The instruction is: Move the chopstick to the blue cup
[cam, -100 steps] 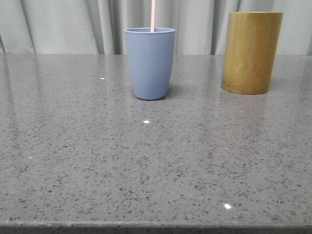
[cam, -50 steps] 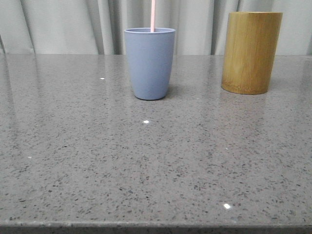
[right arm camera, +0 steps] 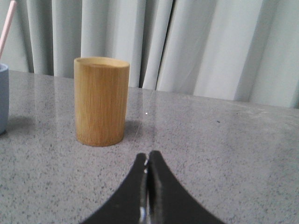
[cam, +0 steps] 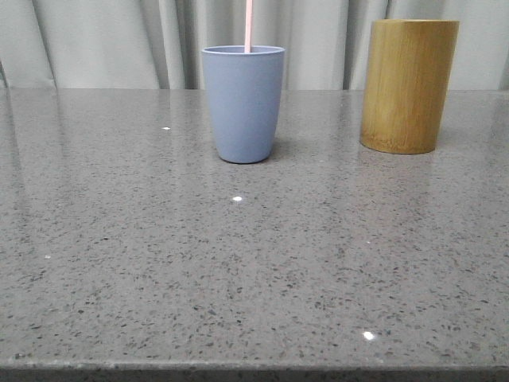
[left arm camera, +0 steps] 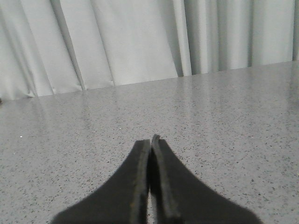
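Note:
The blue cup [cam: 243, 103] stands upright at the back middle of the grey stone table. A pale pink chopstick [cam: 248, 25] rises out of it, only its upper end showing. In the right wrist view the cup's edge [right arm camera: 3, 98] and the chopstick [right arm camera: 6, 27] show at the side. My left gripper [left arm camera: 150, 140] is shut and empty over bare table. My right gripper [right arm camera: 147, 156] is shut and empty, a short way in front of the bamboo holder [right arm camera: 101, 101]. Neither gripper shows in the front view.
The tan bamboo cylinder holder [cam: 409, 85] stands at the back right of the table, apart from the blue cup. Pale curtains [cam: 119, 40] hang behind the table's far edge. The table's front edge [cam: 254, 371] runs along the bottom of the front view.

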Available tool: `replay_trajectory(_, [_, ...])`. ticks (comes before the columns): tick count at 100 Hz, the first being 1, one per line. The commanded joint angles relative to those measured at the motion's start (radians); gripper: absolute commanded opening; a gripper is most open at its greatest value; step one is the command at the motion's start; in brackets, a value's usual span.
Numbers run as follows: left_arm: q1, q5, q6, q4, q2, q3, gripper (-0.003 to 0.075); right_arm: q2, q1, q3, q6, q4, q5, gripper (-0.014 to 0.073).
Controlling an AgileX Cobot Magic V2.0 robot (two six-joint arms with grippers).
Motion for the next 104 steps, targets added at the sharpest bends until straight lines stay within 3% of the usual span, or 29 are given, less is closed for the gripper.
replay_trajectory(1, [0.003,-0.081,-0.008,0.0,-0.035,0.01,-0.0019,-0.02,-0.007,0.012,-0.008,-0.013,-0.14,-0.0067])
replay_trajectory(104, [0.003,-0.081,-0.008,0.0,-0.035,0.01,-0.0019,-0.02,-0.007,0.07,-0.008,-0.013,-0.131,-0.0067])
